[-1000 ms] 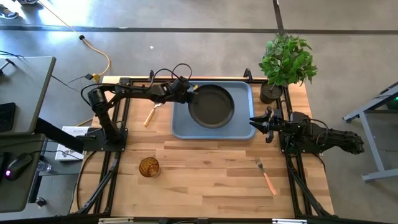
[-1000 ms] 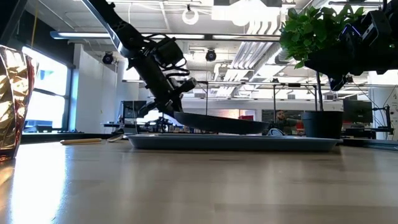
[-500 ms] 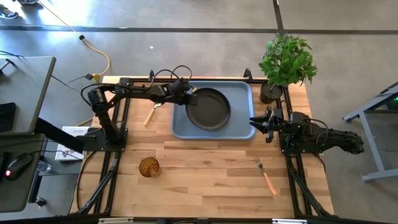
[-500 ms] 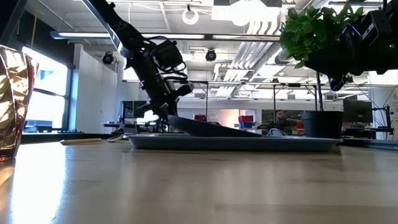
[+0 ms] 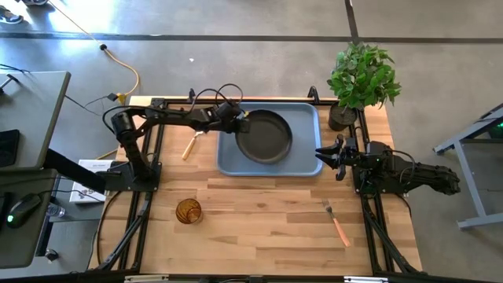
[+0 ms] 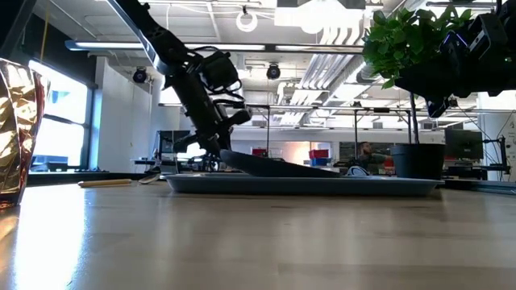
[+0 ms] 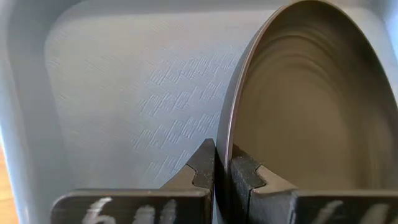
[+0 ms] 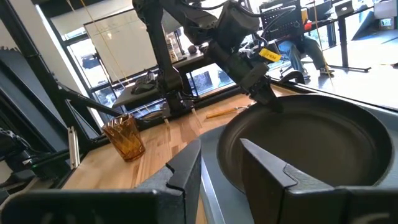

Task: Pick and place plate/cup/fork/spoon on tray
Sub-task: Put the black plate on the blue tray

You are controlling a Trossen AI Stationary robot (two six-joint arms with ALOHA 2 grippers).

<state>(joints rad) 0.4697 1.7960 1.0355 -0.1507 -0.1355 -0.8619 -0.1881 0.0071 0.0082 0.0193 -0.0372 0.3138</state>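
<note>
Dark and matte, the plate [image 5: 266,136] lies in the tray [image 5: 306,118] with its left rim lifted, because the left claw [image 5: 241,123] is clamped on that rim to lower it. The right claw [image 5: 321,154] waits part-open just right of the tray. On the bench [image 5: 259,212], the cup [image 5: 189,211] stands near left and the fork [image 5: 336,222] lies near right, both ungathered.

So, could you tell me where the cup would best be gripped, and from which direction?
The cup stands upright and alone on the bare wooden table, open mouth up. I would probably come straight down and pinch its rim, one finger inside and one outside; nothing crowds it.
</note>
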